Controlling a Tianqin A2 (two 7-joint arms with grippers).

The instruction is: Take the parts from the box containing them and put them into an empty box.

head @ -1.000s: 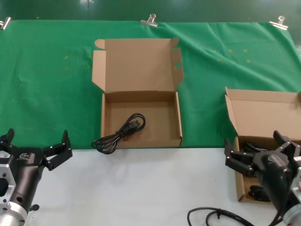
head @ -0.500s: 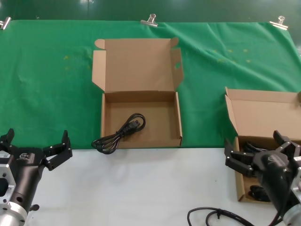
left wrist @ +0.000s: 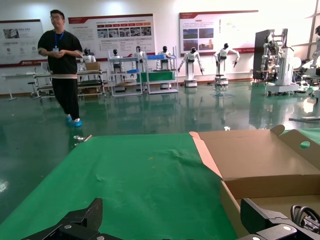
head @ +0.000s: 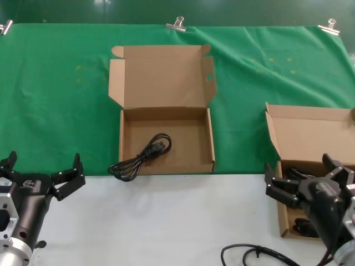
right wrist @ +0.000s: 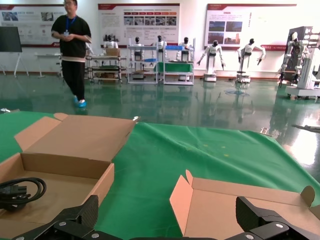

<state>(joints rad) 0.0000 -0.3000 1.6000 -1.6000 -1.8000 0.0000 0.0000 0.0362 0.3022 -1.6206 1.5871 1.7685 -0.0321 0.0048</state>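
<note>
Nothing has moved since the earlier frames. One coiled cord (head: 141, 157) lies in the middle box (head: 166, 145), its loop hanging over the front edge. More cords (head: 304, 226) sit in the right box (head: 283, 213). The right tool (head: 308, 178) hovers there, wide open, empty. The left tool (head: 43, 172) waits open, empty, over the white table (head: 166, 221).

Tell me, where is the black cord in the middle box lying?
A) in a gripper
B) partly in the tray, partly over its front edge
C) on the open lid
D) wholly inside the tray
B: the cord runs from the box floor over its front edge.
</note>
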